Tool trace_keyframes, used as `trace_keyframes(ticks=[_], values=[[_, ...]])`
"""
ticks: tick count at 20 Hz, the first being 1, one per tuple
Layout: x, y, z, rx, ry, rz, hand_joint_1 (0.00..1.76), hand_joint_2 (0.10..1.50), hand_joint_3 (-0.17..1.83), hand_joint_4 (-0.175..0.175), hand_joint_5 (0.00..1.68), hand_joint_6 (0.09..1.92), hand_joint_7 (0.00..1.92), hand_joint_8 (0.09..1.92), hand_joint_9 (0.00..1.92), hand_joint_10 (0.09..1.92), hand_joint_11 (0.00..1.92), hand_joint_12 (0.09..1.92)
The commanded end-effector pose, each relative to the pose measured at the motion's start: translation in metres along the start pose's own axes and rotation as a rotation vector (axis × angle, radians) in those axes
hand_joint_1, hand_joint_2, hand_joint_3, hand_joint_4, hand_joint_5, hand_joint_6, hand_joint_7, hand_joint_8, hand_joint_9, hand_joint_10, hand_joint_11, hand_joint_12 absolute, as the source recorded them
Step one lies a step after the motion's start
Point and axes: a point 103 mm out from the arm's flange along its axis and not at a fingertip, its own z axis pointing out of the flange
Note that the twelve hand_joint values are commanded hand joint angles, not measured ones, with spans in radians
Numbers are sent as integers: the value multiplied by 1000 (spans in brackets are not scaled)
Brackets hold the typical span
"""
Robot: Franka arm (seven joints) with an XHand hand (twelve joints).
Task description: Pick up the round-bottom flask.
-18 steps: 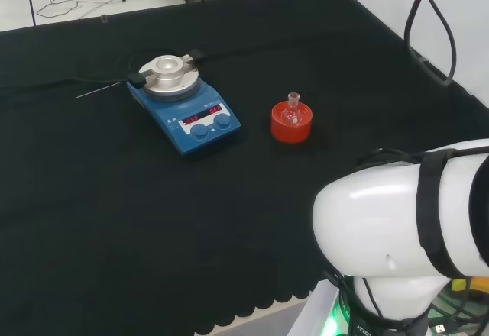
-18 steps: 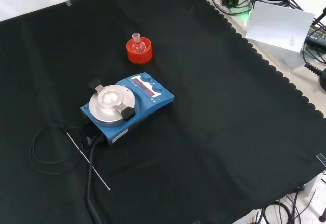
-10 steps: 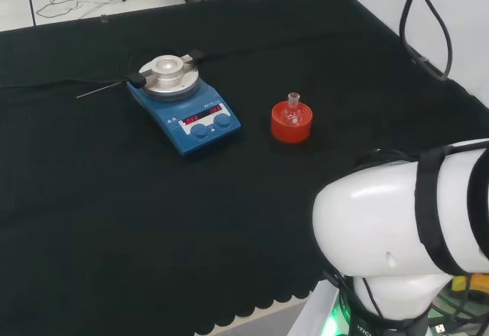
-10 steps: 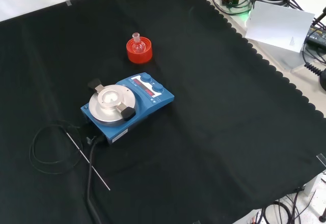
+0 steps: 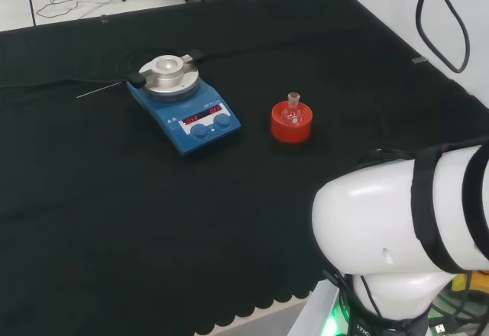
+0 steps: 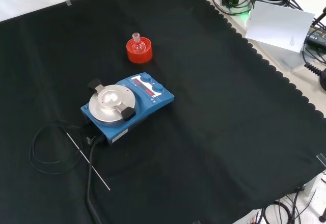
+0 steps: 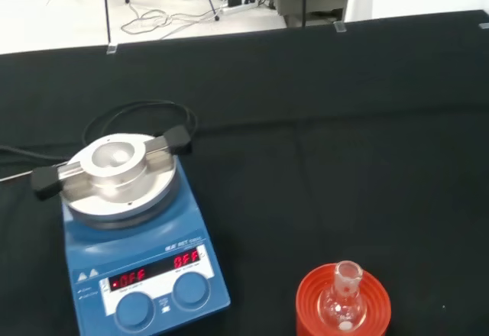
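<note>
Black cloth's mostly bare, can't tell my hand's state, so I'd descend straight over the round-bottom flask (image 7: 341,301) neck, sparing its red stand (image 7: 343,307).

Hotplate (image 7: 141,233) front: two red lit displays, small print illegible.

A laboratory: a blue hotplate stirrer (image 6: 128,105) and a glass round-bottom flask (image 6: 136,43) on its red stand (image 6: 139,52) occupy the black-clothed tabletop (image 6: 214,132).
</note>
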Motion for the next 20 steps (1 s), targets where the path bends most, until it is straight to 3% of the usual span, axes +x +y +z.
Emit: trace_keyframes(ticks=[1, 11, 20], values=[[-36, 48, 49, 39, 9, 92, 124, 1314, 283, -11, 370, 322, 109, 564, 233, 656, 0, 1390], [-45, 89, 125, 64, 24, 124, 355, 1228, 230, -14, 431, 366, 164, 578, 300, 662, 44, 1398], [-64, 90, 208, 116, 65, 156, 483, 1135, 222, -19, 472, 365, 190, 588, 347, 668, 75, 1399]])
